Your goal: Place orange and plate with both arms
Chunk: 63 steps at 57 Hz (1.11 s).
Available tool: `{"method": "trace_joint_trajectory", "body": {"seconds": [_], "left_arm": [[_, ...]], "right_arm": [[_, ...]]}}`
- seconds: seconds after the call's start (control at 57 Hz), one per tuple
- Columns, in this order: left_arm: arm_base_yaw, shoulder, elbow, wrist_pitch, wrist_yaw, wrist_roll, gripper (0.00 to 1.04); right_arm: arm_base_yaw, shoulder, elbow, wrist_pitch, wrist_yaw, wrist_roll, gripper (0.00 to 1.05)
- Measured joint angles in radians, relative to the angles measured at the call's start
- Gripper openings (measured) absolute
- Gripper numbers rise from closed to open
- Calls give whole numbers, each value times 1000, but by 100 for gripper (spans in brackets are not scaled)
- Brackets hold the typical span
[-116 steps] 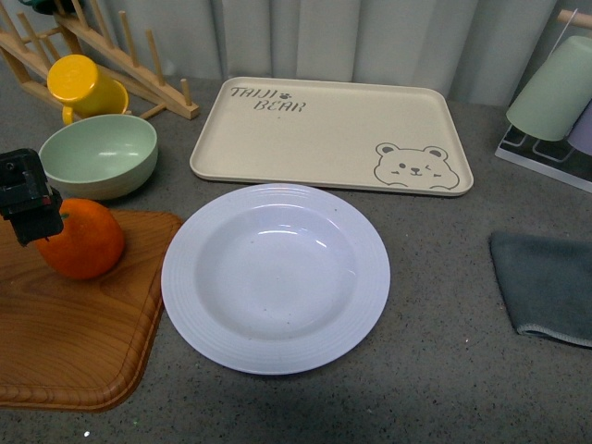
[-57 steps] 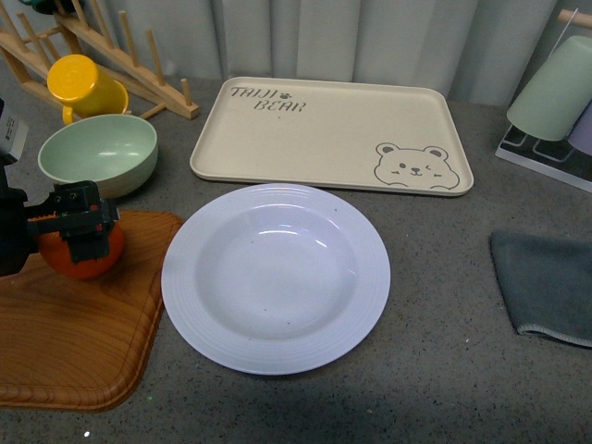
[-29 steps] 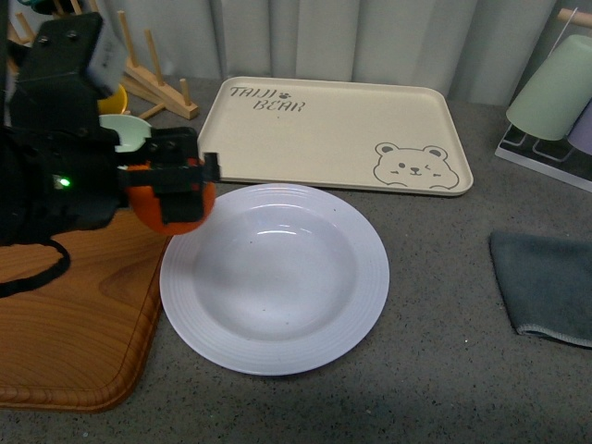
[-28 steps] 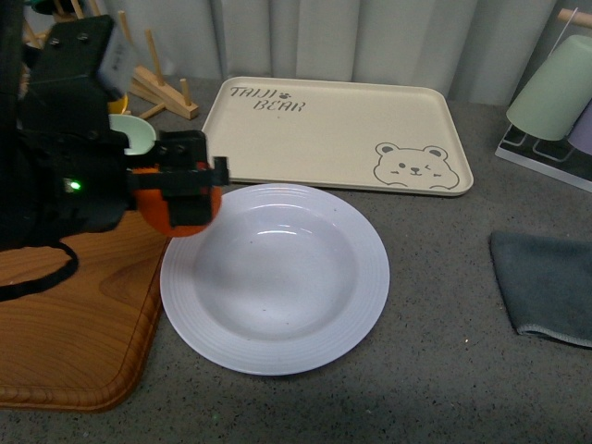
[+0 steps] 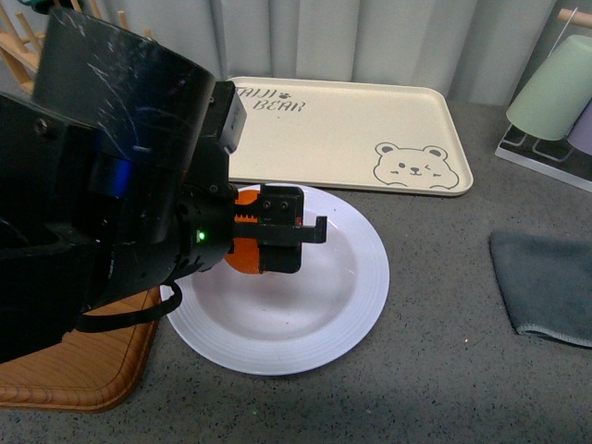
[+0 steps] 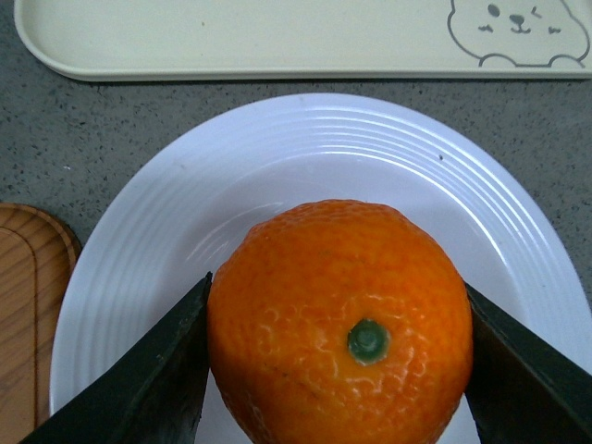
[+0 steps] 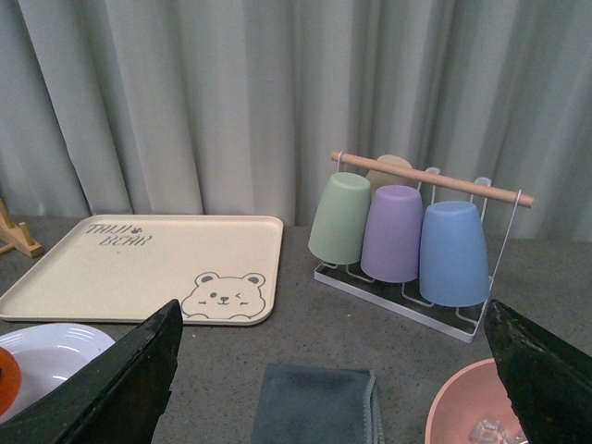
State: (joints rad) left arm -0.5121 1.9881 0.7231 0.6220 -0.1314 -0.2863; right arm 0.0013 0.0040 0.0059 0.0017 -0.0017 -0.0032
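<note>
On the grey tabletop (image 5: 444, 370), the bear-printed tray (image 5: 342, 129) sits upper centre, with the white plate (image 5: 365, 277) at frame centre below it. The left gripper (image 5: 282, 231) clamps the orange (image 6: 338, 324) over the plate's well. The right gripper (image 7: 333, 305) stands wide apart.

left arm (image 5: 102, 213): black, scuffed housing | green led (image 5: 200, 237) | black cable (image 5: 125, 318) | black jaws

Bare countertop (image 5: 444, 305) lies open between plate (image 5: 365, 277) and cloth (image 5: 546, 282) (the left arm (image 5: 102, 185) blocks the plate's left side).
</note>
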Motion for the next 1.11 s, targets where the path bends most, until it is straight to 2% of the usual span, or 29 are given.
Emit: {"method": "trace_joint_trajectory", "body": {"seconds": [0.333, 0.561, 0.772, 0.947, 1.105], "left_arm": [[0, 56, 20, -14, 19, -18, 67], [2, -3, 14, -18, -10, -14, 100], [23, -178, -50, 2, -82, -5, 98], [79, -417, -188, 7, -178, 0, 98], [130, -682, -335, -163, -317, -12, 98]], "right_arm": [[0, 0, 0, 0, 0, 0, 95], [0, 0, 0, 0, 0, 0, 95], [0, 0, 0, 0, 0, 0, 95], [0, 0, 0, 0, 0, 0, 95], [0, 0, 0, 0, 0, 0, 95]]}}
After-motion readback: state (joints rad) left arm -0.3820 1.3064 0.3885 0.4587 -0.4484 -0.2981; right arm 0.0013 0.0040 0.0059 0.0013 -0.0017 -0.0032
